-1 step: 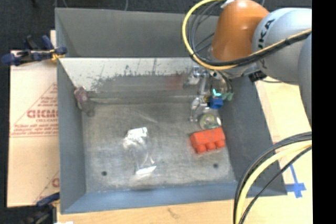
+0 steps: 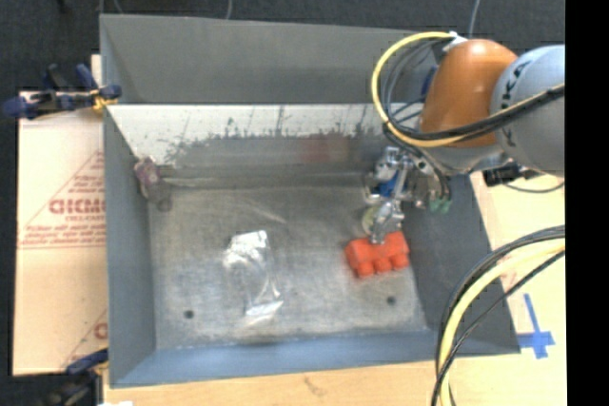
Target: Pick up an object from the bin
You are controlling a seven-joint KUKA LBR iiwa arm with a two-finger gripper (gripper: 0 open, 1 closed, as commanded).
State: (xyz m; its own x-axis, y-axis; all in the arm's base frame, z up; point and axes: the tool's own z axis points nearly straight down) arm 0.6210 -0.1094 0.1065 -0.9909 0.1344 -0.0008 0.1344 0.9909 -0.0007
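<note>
Camera view, Inspector: Where does the end effector [image 2: 384, 223] stand, and what is its state?

Assessor: It is low in the right half of the grey bin [image 2: 238, 124], at the far edge of a red-orange lumpy block [image 2: 377, 257] that lies on the floor near the right wall. Released or clenched, I cannot tell. Contact with the block cannot be confirmed either.

Inspector: Other contents?

Assessor: A clear plastic packet [image 2: 249, 273], well apart to the left.

Inspector: Risks from here?

Assessor: In my judgement, the tool sits over the block's edge, not its middle. A closure there could pinch one lobe, tip the block or push it toward the wall. The uneven shape may also slip on lifting.
</note>
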